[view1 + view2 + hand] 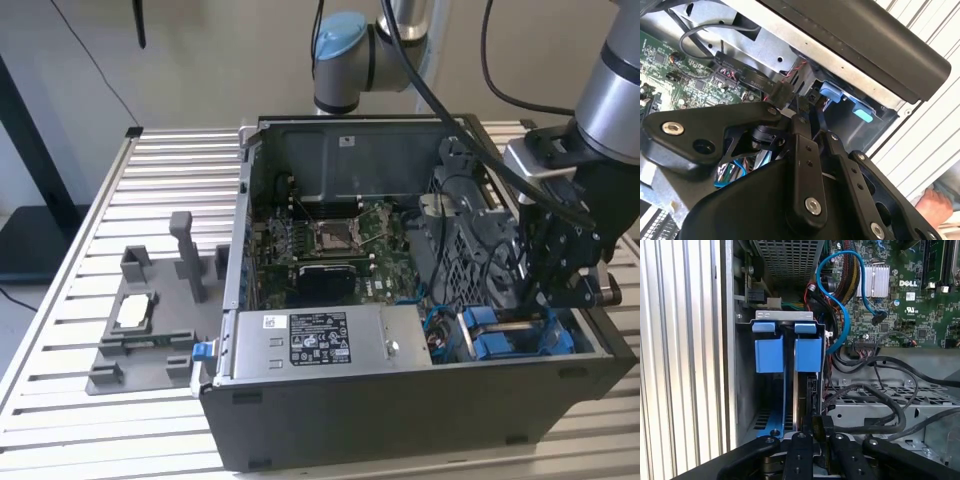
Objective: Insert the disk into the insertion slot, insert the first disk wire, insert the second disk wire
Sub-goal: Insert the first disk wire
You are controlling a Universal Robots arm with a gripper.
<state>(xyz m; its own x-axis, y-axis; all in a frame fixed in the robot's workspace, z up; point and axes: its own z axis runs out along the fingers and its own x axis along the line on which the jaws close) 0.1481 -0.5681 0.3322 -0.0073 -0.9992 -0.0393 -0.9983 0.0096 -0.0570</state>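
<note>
The disk [805, 390] stands edge-on in its blue carrier [807, 354] inside the grey metal insertion slot [785, 315], beside another blue carrier [769, 355]. In the exterior view the blue carriers [510, 338] sit at the case's front corner on the exterior view's right. My gripper [545, 292] hangs right over them. In the first wrist view my gripper [820, 442] is shut on a black wire connector [821, 426] at the disk's near end, its black cable [880, 427] trailing aside. The second wrist view has the same connector [781, 93] at the fingertips [799, 122].
The open dark computer case [400, 410] lies on a slatted metal table [60, 400], with motherboard [335, 245] and power supply [320, 345] inside. A blue data cable [840, 315] and black wires crowd the bay. A grey fixture [140, 330] stands at the exterior view's left. A hand [935, 206] is nearby.
</note>
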